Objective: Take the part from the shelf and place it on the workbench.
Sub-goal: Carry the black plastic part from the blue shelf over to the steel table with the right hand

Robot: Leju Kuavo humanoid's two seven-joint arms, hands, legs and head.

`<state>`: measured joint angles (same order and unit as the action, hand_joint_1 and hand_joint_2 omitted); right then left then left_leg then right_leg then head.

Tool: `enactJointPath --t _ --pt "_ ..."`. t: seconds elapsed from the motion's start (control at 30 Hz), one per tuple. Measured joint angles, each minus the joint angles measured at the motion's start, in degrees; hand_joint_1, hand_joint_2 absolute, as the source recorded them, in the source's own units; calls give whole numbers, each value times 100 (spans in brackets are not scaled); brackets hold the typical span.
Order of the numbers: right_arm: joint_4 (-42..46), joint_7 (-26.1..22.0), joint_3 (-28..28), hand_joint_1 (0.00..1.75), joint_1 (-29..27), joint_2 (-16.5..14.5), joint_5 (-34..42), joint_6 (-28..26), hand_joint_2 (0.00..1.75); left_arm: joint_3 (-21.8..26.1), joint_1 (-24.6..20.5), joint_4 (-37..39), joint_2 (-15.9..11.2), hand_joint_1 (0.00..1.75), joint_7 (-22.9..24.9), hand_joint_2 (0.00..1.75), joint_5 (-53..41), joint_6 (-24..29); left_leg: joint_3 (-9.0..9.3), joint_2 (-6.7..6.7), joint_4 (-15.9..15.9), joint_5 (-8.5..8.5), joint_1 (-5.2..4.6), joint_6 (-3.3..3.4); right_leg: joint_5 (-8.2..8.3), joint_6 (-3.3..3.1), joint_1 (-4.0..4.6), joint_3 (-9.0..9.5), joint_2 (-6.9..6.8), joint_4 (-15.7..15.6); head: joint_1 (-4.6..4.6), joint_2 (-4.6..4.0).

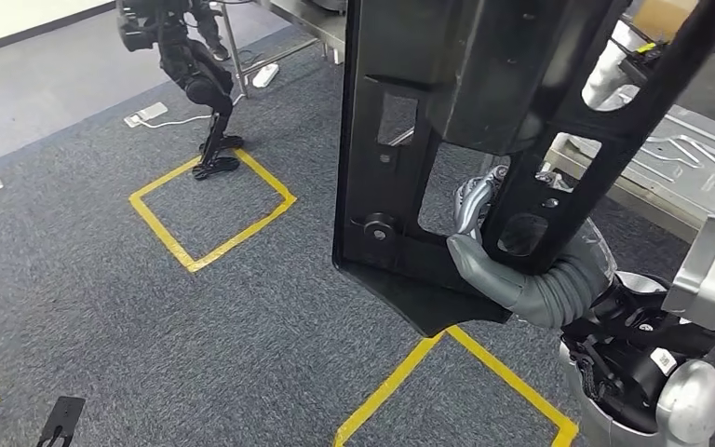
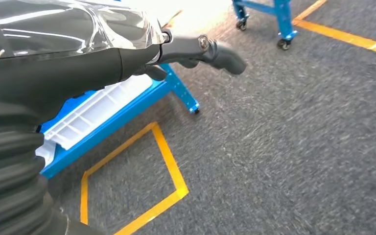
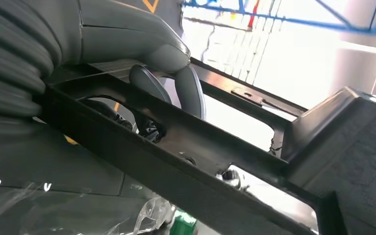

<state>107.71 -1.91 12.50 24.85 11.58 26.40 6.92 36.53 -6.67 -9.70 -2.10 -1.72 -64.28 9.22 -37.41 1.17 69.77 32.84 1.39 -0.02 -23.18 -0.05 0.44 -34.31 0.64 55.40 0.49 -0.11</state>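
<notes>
While carried upright off the floor, clear of shelf [image 2: 174,85] and not yet on tabletop [image 1: 614,189], part [image 1: 400,186] reads as a tall black moulded frame with cut-out windows, struts and a bulky block at the top. Looks stiff, probably hard plastic; judged moderately heavy and top-heavy, so liable to swing or twist about a single hold. Smooth, slightly glossy faces, so likely slippery on flat areas. Best taken by the struts around the windows, where fingers can wrap right through.

Right robot hand [image 1: 484,251] closed around a lower strut, thumb on one side, fingers hooked through an opening; same wrap seen close up in the right wrist view [image 3: 166,73].

Left robot hand [image 2: 78,58] over the carpet near the blue shelf, one digit stretched out; cannot tell whether spread or curled, nothing seen in it.

White ribbed tray [image 2: 98,112] on the shelf's low tier; contents not visible. A pressed silver panel [image 1: 698,154] lying on the tabletop, so room for setting down needs care.
</notes>
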Motion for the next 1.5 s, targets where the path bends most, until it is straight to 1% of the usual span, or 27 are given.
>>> enactJointPath --t 0.07,0.13,0.2,0.27,0.33,0.4,0.47,0.53,0.57,0.6,0.63,0.7,0.77,0.83,0.9,0.93,1.0,1.07,1.1,1.13,1.17,1.23,1.27,1.33,1.37,1.43,1.5 --pt "0 3 0 175 -10 -8 0 6 175 -1 15 0 -2 0 3 175 3 -1 -219 -53 366 32 -5 -14 1 -2 1 1 161 3 -3 0" --pt "0 5 0 175 -11 -8 0 10 175 -1 7 0 -5 0 4 175 8 -2 -20 -112 -164 -330 6 -19 -2 6 -5 7 312 16 -3 0" --pt "0 4 0 175 -8 -8 0 10 175 -1 2 1 -8 0 3 175 5 -1 318 -347 -942 -658 38 -11 -18 44 -4 -20 456 61 -1 0" --pt "0 5 0 175 -8 -8 -1 11 175 -2 8 2 -4 0 8 175 1 -3 454 -491 -1254 -731 44 25 -10 104 -4 -77 583 93 3 0" --pt "1 6 -1 175 -12 -2 -2 12 175 -1 -2 2 2 0 14 175 4 -7 460 -396 -1275 -747 32 88 10 155 -22 -115 666 89 4 0" --pt "4 5 -4 175 -9 11 -2 11 175 0 -22 2 0 0 15 175 10 -5 478 -290 -1297 -764 41 159 -108 211 -14 -198 475 273 20 0" --pt "6 5 -7 175 -11 19 -1 11 175 2 -14 2 -5 0 18 175 11 -3 493 -175 -1309 -759 40 212 -436 275 -14 -490 148 922 37 0" --pt "7 7 -7 175 -27 20 -2 10 175 4 6 2 -4 0 23 175 15 -2 497 -49 -1308 -746 31 233 -702 316 -49 -854 23 1653 41 0" --pt "7 7 -7 175 -35 20 -2 10 175 5 8 2 -4 0 25 175 19 -2 503 13 -1308 -738 30 234 -695 323 -62 -924 6 1775 43 0" --pt "7 8 -7 175 -37 20 -2 10 175 5 6 2 -4 0 26 175 24 -2 516 74 -1308 -727 31 231 -583 322 -71 -872 -11 1658 43 0" --pt "7 9 -7 175 -36 21 -2 10 175 5 3 2 -3 0 26 175 31 -2 538 133 -1308 -713 32 222 -391 312 -73 -700 -56 1314 43 0" --pt "11 10 -7 175 -25 25 -2 10 175 5 1 2 -2 0 26 175 45 -2 588 238 -1311 -674 17 185 -72 272 -28 -266 -288 468 44 0" --pt "19 9 -6 175 -12 26 -2 10 175 5 -3 2 1 0 27 175 51 0 622 332 -1320 -639 -8 131 -3 222 32 -85 -407 89 40 0" --pt "28 12 -6 175 -9 32 -2 12 175 5 -11 2 4 0 29 175 50 1 660 430 -1345 -615 -15 65 -8 164 48 -89 -282 66 34 0" --pt "41 17 -7 175 -3 40 -3 12 175 2 -21 2 9 0 31 175 50 7 632 338 -1226 -509 2 13 17 95 17 -58 -166 22 31 0" --pt "47 19 -7 175 1 41 -3 12 175 2 -21 2 10 0 31 175 50 16 526 222 -986 -374 11 -2 30 60 -6 -39 -113 1 28 0" --pt "48 19 -7 175 1 37 -2 12 175 2 -4 2 10 0 32 175 50 44 135 7 -211 -34 13 -19 28 15 -18 -32 9 -2 22 0" --pt "48 27 -7 175 -12 33 -3 12 175 3 14 2 10 0 32 175 50 68 -202 -53 344 79 6 -36 21 5 -16 -27 159 -1 18 0" --pt "48 31 -7 175 -16 33 -3 12 175 3 15 2 10 0 32 175 48 78 -232 -65 309 -30 7 -40 19 8 -17 -22 240 1 17 0" --pt "48 35 -7 175 -17 33 -3 11 175 3 13 2 10 0 30 175 43 88 -146 -88 32 -232 11 -41 13 17 -21 -13 320 5 17 0" --pt "48 36 -7 175 -15 33 -3 10 175 3 10 2 10 0 28 175 39 96 15 -175 -396 -471 24 -45 3 33 -27 -7 400 13 17 0" --pt "48 38 -7 175 -14 34 -3 8 175 2 10 2 11 0 25 175 33 106 311 -412 -1110 -751 55 -31 -21 84 -20 -25 544 47 16 0" --pt "48 39 -7 175 -14 35 -4 8 175 1 12 3 13 0 25 175 34 107 383 -486 -1267 -782 60 -9 -25 111 -16 -42 607 55 16 0" --pt "49 43 -8 175 -16 40 -4 8 175 1 4 4 20 0 25 175 33 110 418 -420 -1302 -768 49 71 -15 161 -25 -69 715 43 17 0" --pt "50 43 -10 175 -17 48 -4 7 175 2 -8 4 22 0 26 175 33 113 433 -368 -1310 -770 45 110 -21 189 -26 -76 671 58 18 0" --pt "60 43 -14 175 -11 64 -4 2 175 4 -20 4 25 0 26 175 31 119 479 -258 -1330 -763 55 189 -169 252 -14 -195 374 344 29 0" --pt "68 43 -15 175 -15 70 -4 -4 175 4 -1 4 25 0 26 175 31 121 525 -137 -1335 -728 42 240 -497 306 -22 -558 69 1089 40 0"
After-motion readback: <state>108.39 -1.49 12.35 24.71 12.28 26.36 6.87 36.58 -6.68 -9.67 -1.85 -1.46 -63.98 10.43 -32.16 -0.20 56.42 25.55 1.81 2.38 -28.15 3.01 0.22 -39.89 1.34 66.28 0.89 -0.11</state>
